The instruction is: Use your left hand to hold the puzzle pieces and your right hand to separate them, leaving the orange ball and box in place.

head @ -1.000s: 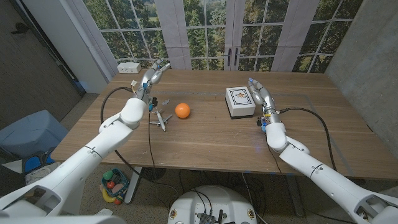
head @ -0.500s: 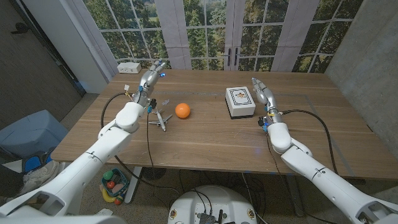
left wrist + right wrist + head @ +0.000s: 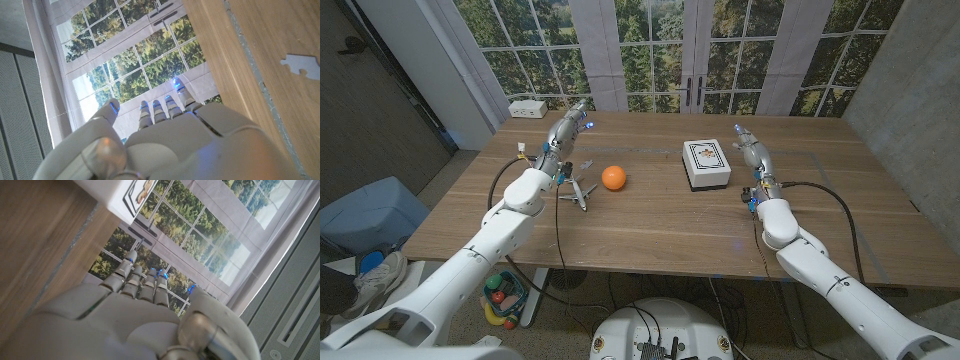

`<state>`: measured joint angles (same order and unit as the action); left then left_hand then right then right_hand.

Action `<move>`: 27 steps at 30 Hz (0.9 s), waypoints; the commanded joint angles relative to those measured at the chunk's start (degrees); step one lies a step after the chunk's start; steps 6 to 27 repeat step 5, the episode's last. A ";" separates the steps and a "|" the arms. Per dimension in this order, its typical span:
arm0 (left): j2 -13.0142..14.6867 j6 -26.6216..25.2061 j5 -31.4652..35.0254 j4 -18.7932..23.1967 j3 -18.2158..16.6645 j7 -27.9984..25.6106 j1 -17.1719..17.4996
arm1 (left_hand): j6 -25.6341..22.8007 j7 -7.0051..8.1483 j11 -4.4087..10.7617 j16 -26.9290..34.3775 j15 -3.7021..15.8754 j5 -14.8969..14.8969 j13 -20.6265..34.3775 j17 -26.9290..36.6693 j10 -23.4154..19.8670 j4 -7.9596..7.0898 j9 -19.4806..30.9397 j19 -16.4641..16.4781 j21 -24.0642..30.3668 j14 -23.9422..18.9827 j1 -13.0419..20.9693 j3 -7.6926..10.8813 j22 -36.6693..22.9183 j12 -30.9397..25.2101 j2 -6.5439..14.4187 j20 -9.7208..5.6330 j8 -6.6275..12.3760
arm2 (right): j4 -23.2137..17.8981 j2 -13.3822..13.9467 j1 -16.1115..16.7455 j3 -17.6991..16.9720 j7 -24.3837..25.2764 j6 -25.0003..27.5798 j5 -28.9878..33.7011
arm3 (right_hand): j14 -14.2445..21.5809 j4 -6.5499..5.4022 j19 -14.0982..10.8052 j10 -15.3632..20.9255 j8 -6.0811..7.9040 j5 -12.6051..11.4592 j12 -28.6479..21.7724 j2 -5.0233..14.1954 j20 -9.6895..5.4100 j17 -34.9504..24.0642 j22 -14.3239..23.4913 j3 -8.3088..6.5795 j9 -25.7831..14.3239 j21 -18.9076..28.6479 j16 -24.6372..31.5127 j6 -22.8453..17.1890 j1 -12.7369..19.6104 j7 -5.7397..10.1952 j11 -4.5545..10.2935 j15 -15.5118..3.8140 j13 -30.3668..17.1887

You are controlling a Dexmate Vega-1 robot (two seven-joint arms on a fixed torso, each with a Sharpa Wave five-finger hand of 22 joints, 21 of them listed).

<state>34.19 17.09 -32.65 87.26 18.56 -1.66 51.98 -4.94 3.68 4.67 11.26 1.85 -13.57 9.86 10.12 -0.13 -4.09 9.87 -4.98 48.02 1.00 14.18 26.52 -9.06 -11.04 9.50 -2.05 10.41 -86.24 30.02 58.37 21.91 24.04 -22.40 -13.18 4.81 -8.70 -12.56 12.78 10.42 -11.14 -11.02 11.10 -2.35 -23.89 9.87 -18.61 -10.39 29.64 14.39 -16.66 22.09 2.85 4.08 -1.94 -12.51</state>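
The pale grey puzzle pieces (image 3: 579, 192) lie joined on the wooden table (image 3: 650, 225), left of the orange ball (image 3: 613, 178). One more piece (image 3: 586, 165) lies just behind them, and a lone piece (image 3: 301, 65) shows on the wood in the left wrist view. My left hand (image 3: 568, 130) is raised behind the pieces, fingers stretched toward the window, holding nothing. Its back (image 3: 170, 145) shows in the left wrist view. The white box (image 3: 706, 164) stands right of the ball. My right hand (image 3: 751, 150) hovers just right of the box, fingers straight and empty.
A white power strip (image 3: 529, 108) lies at the table's far left corner. A cable (image 3: 558, 235) runs from my left arm across the table's front edge. The box's corner (image 3: 127, 195) shows in the right wrist view. Bare wood stretches along the front and right.
My right hand has drifted right, away from the box's side. My left hand has shifted slightly right and turned. Pieces, ball and box have not moved.
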 commanded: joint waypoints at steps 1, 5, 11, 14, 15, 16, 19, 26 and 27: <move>-1.21 -1.49 -12.23 -2.31 -0.62 10.86 0.53 | -0.52 -0.78 -0.50 0.25 2.57 -0.47 0.06 0.21 -0.38 -0.61 -0.03 0.24 -0.48 -0.44 -0.83 0.66 -0.20 -0.28 1.64 -4.04 0.25 | -0.73 -1.72 2.95 -4.72 -4.48 -3.29 -11.41 | 0.46 0.00 -0.39 0.31 0.39 0.25 -0.08 -0.43 -4.25 0.28 0.02 -0.31 -0.17 -0.31 -0.19 -0.38 -0.78 -0.79 -0.70 -4.96 0.11; -1.44 -2.68 -15.65 -3.02 -1.04 13.63 1.11 | -0.29 -1.38 -0.65 0.25 2.13 -0.58 0.07 0.20 -0.37 -1.04 -0.02 0.51 -0.78 -0.65 -1.12 1.06 -0.19 -0.20 1.67 -3.99 0.08 | -0.62 -2.80 3.62 -5.54 -4.59 -4.97 -12.67 | 0.66 0.05 -0.55 0.36 0.38 0.31 -0.12 -0.62 -4.08 0.54 0.01 -0.44 -0.16 -0.39 -0.31 -0.35 -1.02 -1.24 -1.01 -4.73 0.22; -1.44 -2.68 -15.65 -3.02 -1.04 13.63 1.11 | -0.29 -1.38 -0.65 0.25 2.13 -0.58 0.07 0.20 -0.37 -1.04 -0.02 0.51 -0.78 -0.65 -1.12 1.06 -0.19 -0.20 1.67 -3.99 0.08 | -0.62 -2.80 3.62 -5.54 -4.59 -4.97 -12.67 | 0.66 0.05 -0.55 0.36 0.38 0.31 -0.12 -0.62 -4.08 0.54 0.01 -0.44 -0.16 -0.39 -0.31 -0.35 -1.02 -1.24 -1.01 -4.73 0.22; -1.44 -2.68 -15.65 -3.02 -1.04 13.63 1.11 | -0.29 -1.38 -0.65 0.25 2.13 -0.58 0.07 0.20 -0.37 -1.04 -0.02 0.51 -0.78 -0.65 -1.12 1.06 -0.19 -0.20 1.67 -3.99 0.08 | -0.62 -2.80 3.62 -5.54 -4.59 -4.97 -12.67 | 0.66 0.05 -0.55 0.36 0.38 0.31 -0.12 -0.62 -4.08 0.54 0.01 -0.44 -0.16 -0.39 -0.31 -0.35 -1.02 -1.24 -1.01 -4.73 0.22; -1.44 -2.68 -15.65 -3.02 -1.04 13.63 1.11 | -0.29 -1.38 -0.65 0.25 2.13 -0.58 0.07 0.20 -0.37 -1.04 -0.02 0.51 -0.78 -0.65 -1.12 1.06 -0.19 -0.20 1.67 -3.99 0.08 | -0.62 -2.80 3.62 -5.54 -4.59 -4.97 -12.67 | 0.66 0.05 -0.55 0.36 0.38 0.31 -0.12 -0.62 -4.08 0.54 0.01 -0.44 -0.16 -0.39 -0.31 -0.35 -1.02 -1.24 -1.01 -4.73 0.22; -1.44 -2.68 -15.65 -3.02 -1.04 13.63 1.11 | -0.29 -1.38 -0.65 0.25 2.13 -0.58 0.07 0.20 -0.37 -1.04 -0.02 0.51 -0.78 -0.65 -1.12 1.06 -0.19 -0.20 1.67 -3.99 0.08 | -0.62 -2.80 3.62 -5.54 -4.59 -4.97 -12.67 | 0.66 0.05 -0.55 0.36 0.38 0.31 -0.12 -0.62 -4.08 0.54 0.01 -0.44 -0.16 -0.39 -0.31 -0.35 -1.02 -1.24 -1.01 -4.73 0.22; -1.44 -2.68 -15.65 -3.02 -1.04 13.63 1.11 | -0.29 -1.38 -0.65 0.25 2.13 -0.58 0.07 0.20 -0.37 -1.04 -0.02 0.51 -0.78 -0.65 -1.12 1.06 -0.19 -0.20 1.67 -3.99 0.08 | -0.62 -2.80 3.62 -5.54 -4.59 -4.97 -12.67 | 0.66 0.05 -0.55 0.36 0.38 0.31 -0.12 -0.62 -4.08 0.54 0.01 -0.44 -0.16 -0.39 -0.31 -0.35 -1.02 -1.24 -1.01 -4.73 0.22; -1.44 -2.68 -15.65 -3.02 -1.04 13.63 1.11 | -0.29 -1.38 -0.65 0.25 2.13 -0.58 0.07 0.20 -0.37 -1.04 -0.02 0.51 -0.78 -0.65 -1.12 1.06 -0.19 -0.20 1.67 -3.99 0.08 | -0.62 -2.80 3.62 -5.54 -4.59 -4.97 -12.67 | 0.66 0.05 -0.55 0.36 0.38 0.31 -0.12 -0.62 -4.08 0.54 0.01 -0.44 -0.16 -0.39 -0.31 -0.35 -1.02 -1.24 -1.01 -4.73 0.22; -1.44 -2.68 -15.65 -3.02 -1.04 13.63 1.11 | -0.29 -1.38 -0.65 0.25 2.13 -0.58 0.07 0.20 -0.37 -1.04 -0.02 0.51 -0.78 -0.65 -1.12 1.06 -0.19 -0.20 1.67 -3.99 0.08 | -0.62 -2.80 3.62 -5.54 -4.59 -4.97 -12.67 | 0.66 0.05 -0.55 0.36 0.38 0.31 -0.12 -0.62 -4.08 0.54 0.01 -0.44 -0.16 -0.39 -0.31 -0.35 -1.02 -1.24 -1.01 -4.73 0.22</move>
